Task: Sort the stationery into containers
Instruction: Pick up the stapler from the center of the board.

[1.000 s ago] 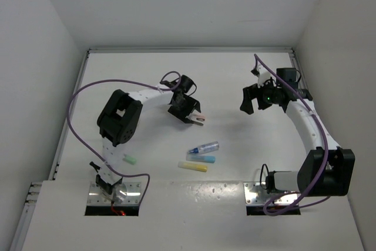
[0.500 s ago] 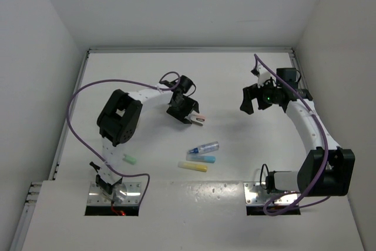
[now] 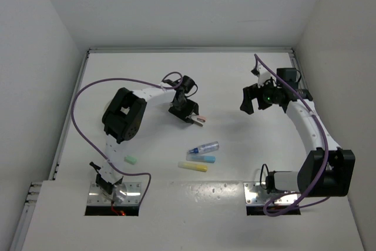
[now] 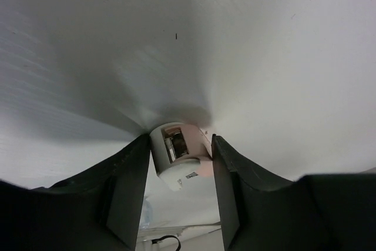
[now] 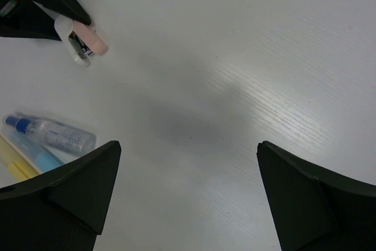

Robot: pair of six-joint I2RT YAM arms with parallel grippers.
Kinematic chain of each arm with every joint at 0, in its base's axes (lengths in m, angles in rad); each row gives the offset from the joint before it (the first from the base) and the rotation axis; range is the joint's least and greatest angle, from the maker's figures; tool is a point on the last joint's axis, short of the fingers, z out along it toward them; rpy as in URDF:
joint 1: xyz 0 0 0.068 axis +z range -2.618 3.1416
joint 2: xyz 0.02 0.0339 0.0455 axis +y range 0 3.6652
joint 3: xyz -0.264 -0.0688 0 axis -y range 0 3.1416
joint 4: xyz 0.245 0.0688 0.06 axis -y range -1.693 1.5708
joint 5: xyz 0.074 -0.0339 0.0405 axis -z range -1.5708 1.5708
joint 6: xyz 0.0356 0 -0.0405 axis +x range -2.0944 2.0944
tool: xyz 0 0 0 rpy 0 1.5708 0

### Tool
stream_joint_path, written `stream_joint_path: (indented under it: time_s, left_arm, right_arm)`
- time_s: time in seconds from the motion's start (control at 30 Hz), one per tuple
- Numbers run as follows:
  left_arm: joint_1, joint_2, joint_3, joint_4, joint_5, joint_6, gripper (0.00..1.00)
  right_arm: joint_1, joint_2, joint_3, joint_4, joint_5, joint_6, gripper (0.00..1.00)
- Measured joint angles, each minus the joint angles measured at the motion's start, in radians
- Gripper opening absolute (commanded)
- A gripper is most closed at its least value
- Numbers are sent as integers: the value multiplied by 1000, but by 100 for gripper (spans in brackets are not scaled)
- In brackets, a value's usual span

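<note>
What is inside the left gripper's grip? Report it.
A stubby pink-and-white stapler is clamped in the left gripper. The fingers cover its sides, so any marking there is hidden.

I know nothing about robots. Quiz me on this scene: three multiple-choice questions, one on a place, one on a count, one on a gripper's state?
1. The green marker lies: A) alone beside the left arm; B) inside a dish; C) against the far wall.
2. Items clustered mid-table: A) one; B) three; C) six.
3. The left gripper is: A) open, empty; B) out of view; C) shut on a pink stapler.
Answers: A, it sits apart, left of the others. B: tube, light blue marker, yellow marker. C: the stapler is pinched between its fingers.
</note>
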Motion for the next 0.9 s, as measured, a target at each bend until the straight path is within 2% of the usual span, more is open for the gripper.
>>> stream_joint_path:
  time_s: [0.07,0.13,0.33,0.37,0.5,0.57,0.6,0.63,0.67,0.7,0.9]
  left_arm:
    - [0,2,1,-1,1,-3,31]
    - [0,2,4,-3,7,3,18]
    - [-5,2,7,1,5,20,6]
    - [-6,2,7,2,6,24,1]
    - [-11,-3,8,2,-1,59,0]
    - [-16,-20,8,-2,-25,100,0]
    - [-19,-42,8,-8,-39,116,0]
    - [-20,-71,8,-19,-61,140,0]
    - [-20,-109,9,-32,-89,170,0]
    - [-16,-150,13,-47,-121,204,0]
    - [48,-534,38,-103,-409,518,0]
  right_arm:
    - [0,-3,0,0,0,0,100]
    - [0,-5,0,0,0,0,100]
    - [0,-6,0,0,0,0,100]
    - [0,-6,0,0,0,0,100]
    - [0,-6,0,0,0,0,100]
    - [0,-8,0,0,0,0,95]
    - [0,-10,0,0,0,0,90]
    - [0,-12,0,0,-5,-2,81]
    - [0,-13,0,-1,-8,-6,25]
    - [0,-14,0,0,-13,-15,0]
    - [0,-16,0,-12,-34,-16,0]
